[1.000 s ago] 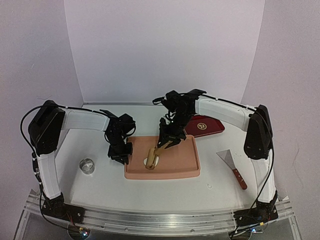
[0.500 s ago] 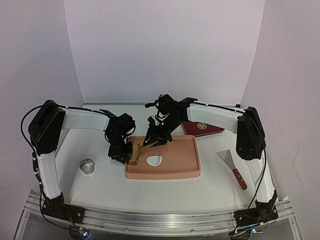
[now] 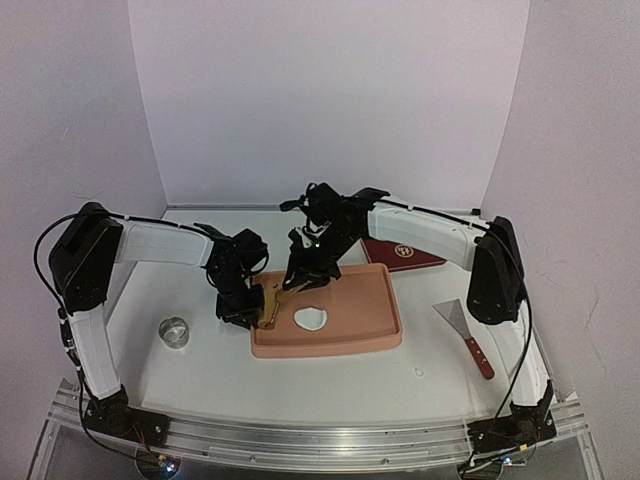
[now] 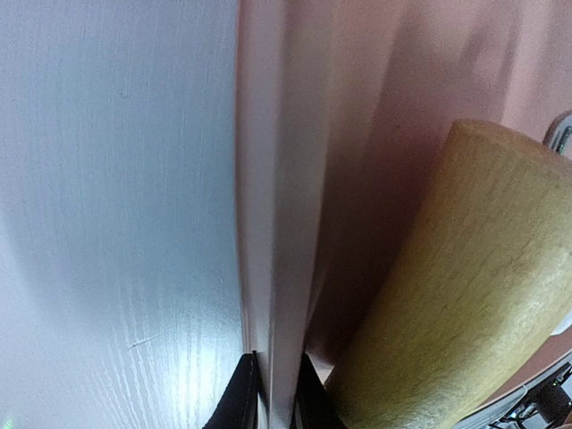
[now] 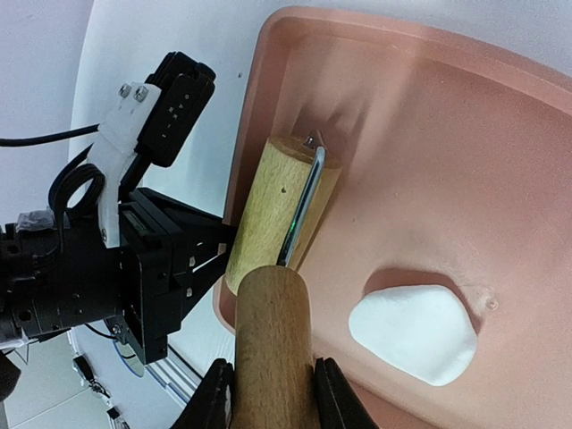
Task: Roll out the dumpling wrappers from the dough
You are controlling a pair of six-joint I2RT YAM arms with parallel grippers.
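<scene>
A flattened, irregular white piece of dough (image 3: 312,319) (image 5: 413,332) lies bare in the pink tray (image 3: 330,350) (image 5: 357,27). No dumpling wrappers are in view. My right gripper (image 3: 305,275) (image 5: 271,389) is shut on the handle of the wooden rolling pin (image 3: 275,303) (image 5: 277,210). The roller rests against the tray's left wall, left of the dough and apart from it. My left gripper (image 3: 240,310) (image 4: 273,402) is shut on the tray's left rim (image 4: 268,223), and the roller (image 4: 447,295) sits close beside it.
A small metal ring (image 3: 175,331) stands on the table left of the tray. A scraper with a wooden handle (image 3: 468,335) lies to the right. A dark red case (image 3: 405,252) lies behind the tray under the right arm.
The right gripper has carried the rolling pin left, off the dough, to the tray's left edge. The dough now lies uncovered. The left gripper has stayed on the rim.
</scene>
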